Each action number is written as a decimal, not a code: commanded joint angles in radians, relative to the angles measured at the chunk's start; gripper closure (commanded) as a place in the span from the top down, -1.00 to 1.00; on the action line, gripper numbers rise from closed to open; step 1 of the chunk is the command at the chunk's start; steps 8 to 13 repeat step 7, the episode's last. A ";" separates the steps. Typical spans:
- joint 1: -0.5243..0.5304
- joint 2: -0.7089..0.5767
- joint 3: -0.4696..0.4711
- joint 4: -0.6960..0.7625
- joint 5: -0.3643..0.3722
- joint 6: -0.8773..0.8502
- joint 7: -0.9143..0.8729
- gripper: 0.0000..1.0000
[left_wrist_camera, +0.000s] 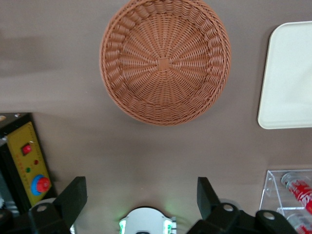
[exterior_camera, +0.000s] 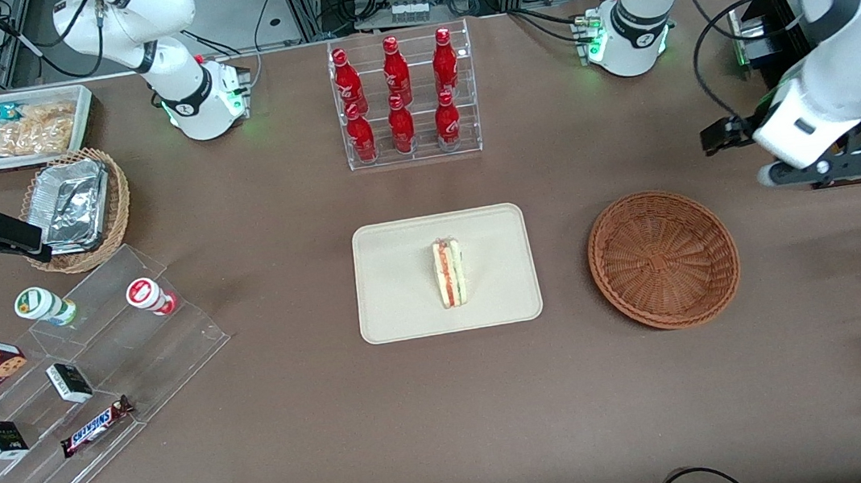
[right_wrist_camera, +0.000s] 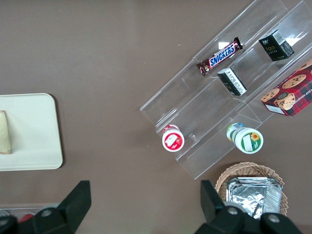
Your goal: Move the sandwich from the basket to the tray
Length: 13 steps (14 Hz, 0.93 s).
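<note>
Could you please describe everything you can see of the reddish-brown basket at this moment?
The basket is round, shallow, reddish-brown woven wicker, with spokes radiating from a small square centre. It sits upright and empty on the brown table, beside the tray, apart from it. The open tool hangs above the table near it, touching nothing.

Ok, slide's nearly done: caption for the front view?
Sandwich on tray, basket empty, open pincer raised above the table.

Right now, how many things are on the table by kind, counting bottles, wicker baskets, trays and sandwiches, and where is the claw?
Red bottles: 6
Wicker baskets: 2
Tray: 1
Sandwich, on the tray: 1
Total: 10
Claw: open, holding nothing, above the table beside the empty reddish-brown basket.
</note>
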 commanded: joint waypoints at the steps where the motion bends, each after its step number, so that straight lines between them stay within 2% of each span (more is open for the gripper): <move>1: 0.070 -0.021 -0.023 0.064 -0.032 -0.057 0.062 1.00; 4: 0.087 -0.031 -0.016 0.104 -0.025 -0.066 0.069 1.00; 13: 0.106 -0.036 -0.017 0.104 -0.025 -0.063 0.095 1.00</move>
